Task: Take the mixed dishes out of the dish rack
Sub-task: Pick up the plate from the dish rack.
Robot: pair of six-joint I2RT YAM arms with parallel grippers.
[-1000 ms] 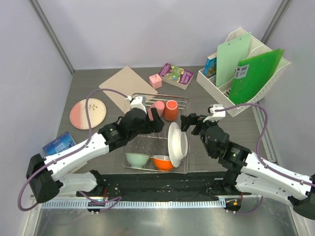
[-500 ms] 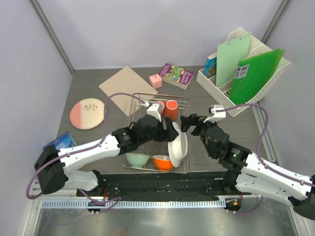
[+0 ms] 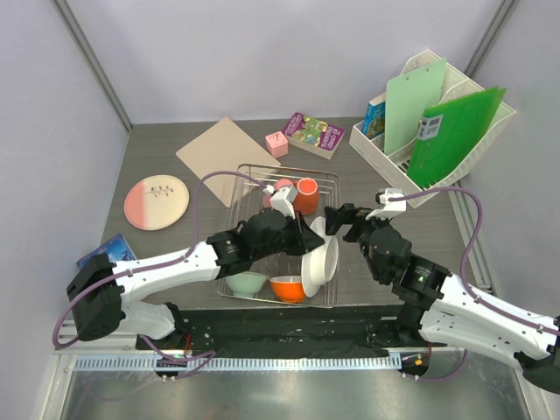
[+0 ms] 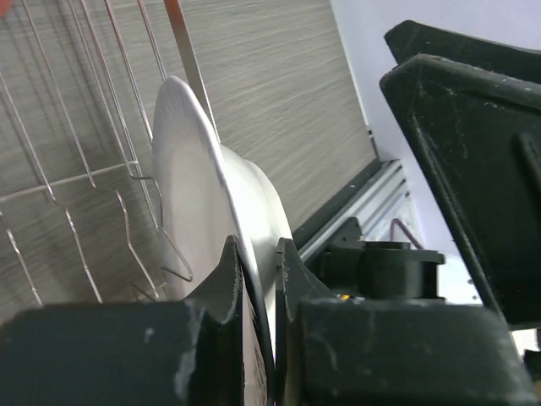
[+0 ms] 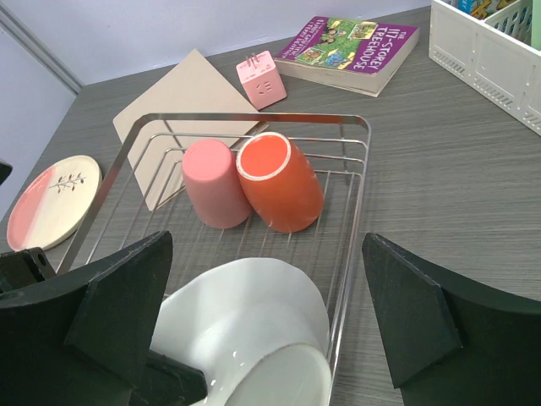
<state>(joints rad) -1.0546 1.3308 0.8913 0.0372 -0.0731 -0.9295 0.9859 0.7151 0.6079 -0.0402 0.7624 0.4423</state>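
Observation:
The dish rack (image 3: 249,179) is a silver wire basket in the middle of the table. In it a pink cup (image 5: 214,182) and an orange cup (image 5: 283,179) lie side by side at the far end. White plates (image 3: 320,259) stand on edge at its right side. A mint-green bowl (image 3: 244,283) and an orange bowl (image 3: 287,287) sit at the near end. My left gripper (image 3: 306,233) is shut on the rim of a white plate (image 4: 199,186). My right gripper (image 5: 266,254) hangs wide open just above the plates, holding nothing.
A pink-rimmed plate (image 3: 157,200) lies on the table left of the rack. Behind the rack are a tan board (image 3: 219,150), a pink cube (image 3: 276,143) and a purple book (image 3: 314,134). A white organizer (image 3: 433,122) with green folders stands back right.
My left arm swung right from the pink cup to the standing plates and its jaws closed on a plate's rim. The right arm barely moved.

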